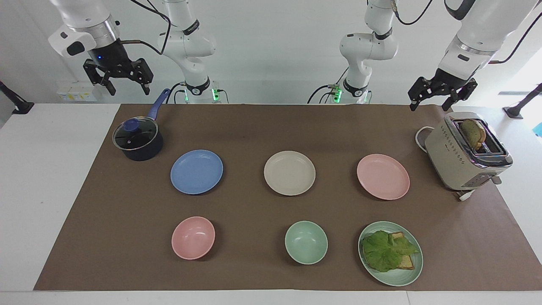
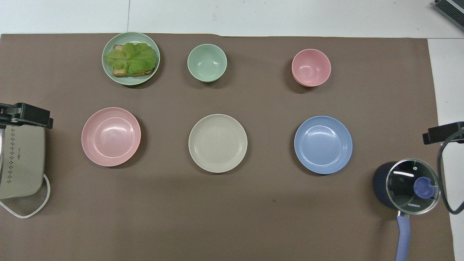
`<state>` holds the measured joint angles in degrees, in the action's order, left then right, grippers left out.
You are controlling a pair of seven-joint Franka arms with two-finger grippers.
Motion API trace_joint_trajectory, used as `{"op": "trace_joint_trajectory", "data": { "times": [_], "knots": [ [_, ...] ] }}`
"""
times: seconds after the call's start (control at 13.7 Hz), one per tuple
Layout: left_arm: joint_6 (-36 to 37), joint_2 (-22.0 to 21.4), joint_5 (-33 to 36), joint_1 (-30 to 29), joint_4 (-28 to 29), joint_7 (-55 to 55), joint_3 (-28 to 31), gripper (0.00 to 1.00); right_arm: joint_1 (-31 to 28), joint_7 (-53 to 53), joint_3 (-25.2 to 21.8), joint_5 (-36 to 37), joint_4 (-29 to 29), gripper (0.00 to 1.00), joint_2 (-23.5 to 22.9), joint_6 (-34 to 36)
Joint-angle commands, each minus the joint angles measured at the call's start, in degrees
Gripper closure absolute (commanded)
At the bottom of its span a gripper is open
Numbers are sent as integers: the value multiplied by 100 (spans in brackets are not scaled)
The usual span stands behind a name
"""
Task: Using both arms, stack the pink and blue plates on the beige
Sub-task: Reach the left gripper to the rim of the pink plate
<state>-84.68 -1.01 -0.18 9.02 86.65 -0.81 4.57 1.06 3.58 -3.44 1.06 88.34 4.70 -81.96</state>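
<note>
Both arms wait raised at the upper edge of the facing frame. The left gripper (image 1: pixel 442 98) hangs at upper right of that frame, over the table edge just above the toaster (image 1: pixel 465 154), fingers spread apart and holding nothing. The right gripper (image 1: pixel 118 80) hangs at upper left, above the saucepan (image 1: pixel 137 142), fingers likewise spread wide and empty. In the overhead frame only dark tips show at the mid-left and mid-right edges, so the finger spacing cannot be judged there. Three plates lie in one row across the middle of the brown mat (image 1: pixel 254 127), each flat, well apart from its neighbours: blue plate (image 1: pixel 197 171) at centre-left of the facing frame, beige plate (image 1: pixel 289 173) at centre, pink plate (image 1: pixel 383 176) at centre-right. Nothing rests on any of the three. The lower row of the facing frame has a pink bowl (image 1: pixel 193 237) at lower left, a green bowl (image 1: pixel 306 242) at lower centre, and a green plate (image 1: pixel 408 275) at lower right carrying lettuce on bread. The saucepan has a glass lid with a blue knob, its blue handle pointing to the upper edge of the facing frame. The toaster sits at the right edge of the frame with a slice standing in one slot; its white cord loops beside it.
</note>
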Motion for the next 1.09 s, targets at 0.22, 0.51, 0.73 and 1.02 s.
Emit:
{"op": "trace_joint_trajectory", "data": {
  "times": [0.22, 0.51, 0.73, 1.02],
  "knots": [
    [-57, -197, -79, 3, 377, 46, 61, 0, -27, -33, 28, 61, 87, 0, 57, -83],
    [-1388, -206, -88, -198, 1614, 28, 79, 0, -27, -33, 28, 61, 87, 0, 57, -75],
    [-2753, -32, -88, -313, 2478, 98, 88, 0, -27, -33, 28, 61, 87, 0, 57, -83],
    [-3562, 819, -88, -664, 2717, 362, 79, 0, -27, -24, 36, 61, 87, 0, 57, -83]
  ]
}}
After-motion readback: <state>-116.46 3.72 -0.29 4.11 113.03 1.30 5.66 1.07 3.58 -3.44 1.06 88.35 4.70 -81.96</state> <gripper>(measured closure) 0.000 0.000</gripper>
